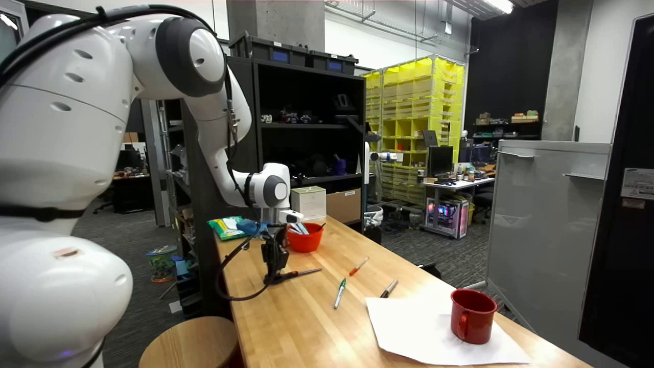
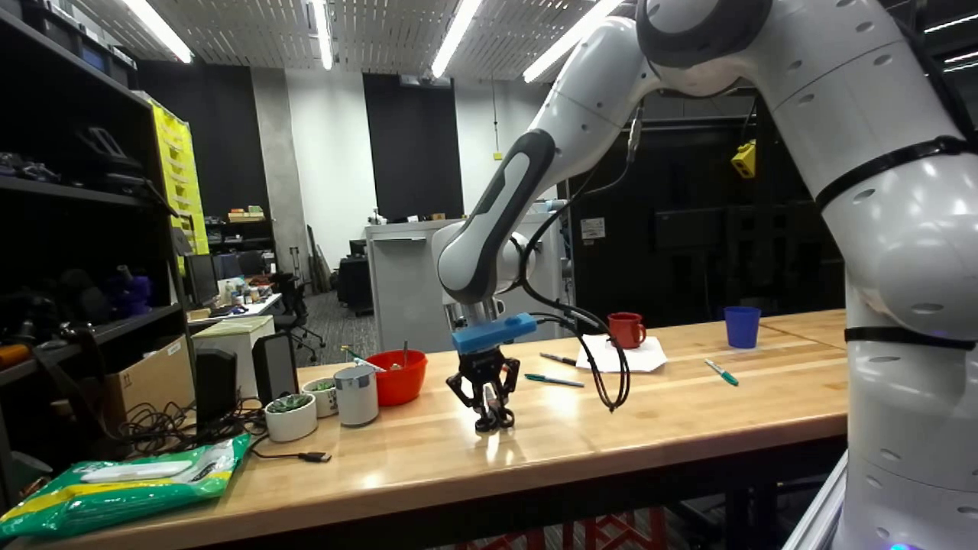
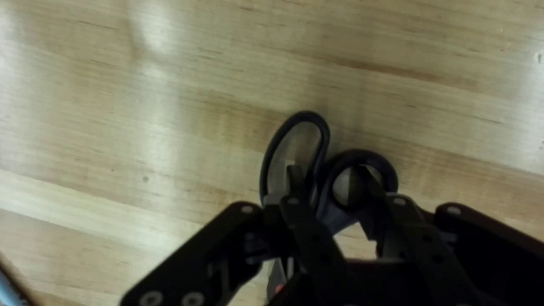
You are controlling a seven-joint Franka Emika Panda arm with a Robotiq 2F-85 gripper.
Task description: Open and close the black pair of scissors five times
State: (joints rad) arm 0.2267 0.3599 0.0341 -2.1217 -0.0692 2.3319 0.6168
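Scissors (image 3: 326, 182), one pair, black with a small reddish detail: lying on the wooden tabletop (image 1: 296, 327), nearer the long edge on the side of the arm (image 2: 584, 111) than the opposite long edge; loops side by side, blades pointing toward that opposite edge. Gripper (image 3: 328, 172), black, directed downward over the handles: fingers (image 3: 308, 229) standing apart, one tip within each loop; whether they press on the rims cannot be told. Bowl (image 2: 397, 383), red, holding slim items (image 1: 300, 229): near the opposite long edge, toward the end by the black shelf (image 1: 309, 125). Cylinder (image 2: 357, 396), pale: just beside the bowl. Pots (image 2: 291, 422), white, two, planted: beside the cylinder, toward the shelf end. Packet (image 2: 153, 489), green and yellow: at the corner where the arm-side edge meets the shelf end. Orange pen (image 1: 356, 269), one: between the scissors and the opposite long edge. Green pen (image 1: 340, 294): between the scissors and the paper (image 1: 409, 329). Dark marker (image 1: 390, 288): just beside the paper, at the side toward the shelf end. Mug (image 1: 475, 322), red: upright on the paper, close to the opposite long edge. Cup (image 2: 742, 328), blue: upright by the same edge, farther from the shelf than the mug. Second green pen (image 2: 720, 371): farther from the shelf than the paper, nearer the arm-side edge than the cup.
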